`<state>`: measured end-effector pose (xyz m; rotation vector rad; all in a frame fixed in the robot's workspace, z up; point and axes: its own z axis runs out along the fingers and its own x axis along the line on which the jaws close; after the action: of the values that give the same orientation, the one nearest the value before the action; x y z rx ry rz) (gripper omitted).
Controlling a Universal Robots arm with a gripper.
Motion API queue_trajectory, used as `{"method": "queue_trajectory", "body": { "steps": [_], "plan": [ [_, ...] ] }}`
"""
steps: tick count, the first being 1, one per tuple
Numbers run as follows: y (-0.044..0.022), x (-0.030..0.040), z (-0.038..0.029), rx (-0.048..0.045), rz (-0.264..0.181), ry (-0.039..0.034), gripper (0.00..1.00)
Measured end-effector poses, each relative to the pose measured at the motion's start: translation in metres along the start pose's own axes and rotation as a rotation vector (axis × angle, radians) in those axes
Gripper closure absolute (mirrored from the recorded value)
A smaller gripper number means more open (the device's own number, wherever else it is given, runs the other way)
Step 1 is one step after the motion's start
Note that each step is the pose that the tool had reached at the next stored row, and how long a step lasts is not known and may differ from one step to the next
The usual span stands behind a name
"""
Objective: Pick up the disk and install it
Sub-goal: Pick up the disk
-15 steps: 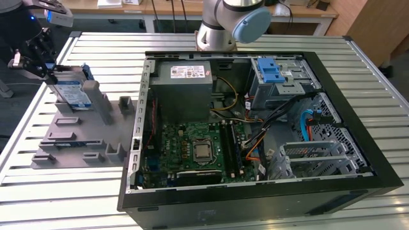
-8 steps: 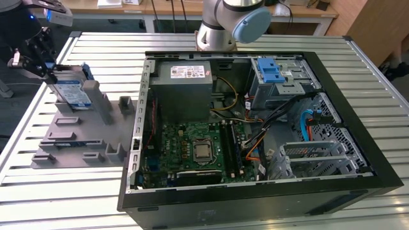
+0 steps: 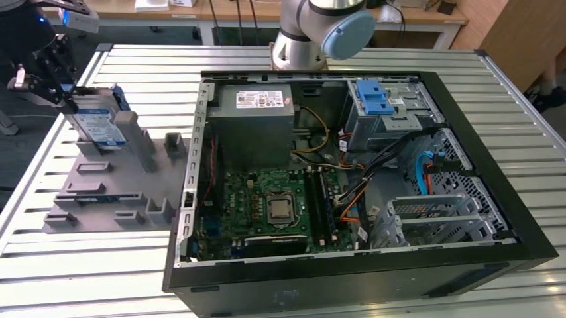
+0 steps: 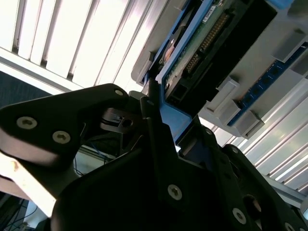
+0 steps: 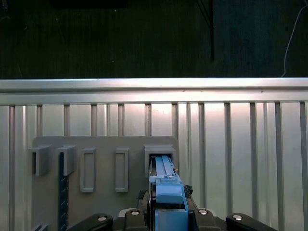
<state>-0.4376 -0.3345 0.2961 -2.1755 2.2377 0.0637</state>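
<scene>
The step in hand is the pick-up. The disk (image 3: 97,126) stands on edge in a slot of the grey rack (image 3: 132,199). The rack lies on the slatted table (image 3: 89,278) along its edge at the exterior view's left, and the disk is at the rack's far end, toward the far corner of the table. The open computer case (image 3: 354,281) takes up the middle of the table, well apart from the disk.

The gripper (image 3: 69,99) is at the disk's upper outer edge. In the first wrist view the gripper (image 5: 168,202) straddles the disk (image 5: 162,166), which is seen edge-on with its blue rail running into the rack's slot (image 5: 159,151). In the second wrist view the fingers (image 4: 150,108) lie against the blue rail on either side, with the disk's circuit-board face (image 4: 211,33) beyond them. As far as I can judge, the fingers are opening around the disk by that rail. The disk looks seated in its slot and not yet lifted clear.

My reading is that freeing it calls for a straight pull along the slot, without twisting, since the rack's walls hug both faces. The grip would be on a narrow plastic rail, so a slip seems the main risk. Inside the case, the bay with the blue latch (image 3: 376,99) sits at the far side among loose cables (image 3: 389,156). Installing the disk there would call for keeping it clear of those cables.
</scene>
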Motion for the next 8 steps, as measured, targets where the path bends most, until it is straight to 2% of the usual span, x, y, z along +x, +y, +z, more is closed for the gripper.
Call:
{"method": "queue_trajectory", "body": {
  "steps": [8],
  "plan": [
    [0.0000,-0.0002,-0.0049,0.0004,0.000,-0.0002,0.64]
  ]
}}
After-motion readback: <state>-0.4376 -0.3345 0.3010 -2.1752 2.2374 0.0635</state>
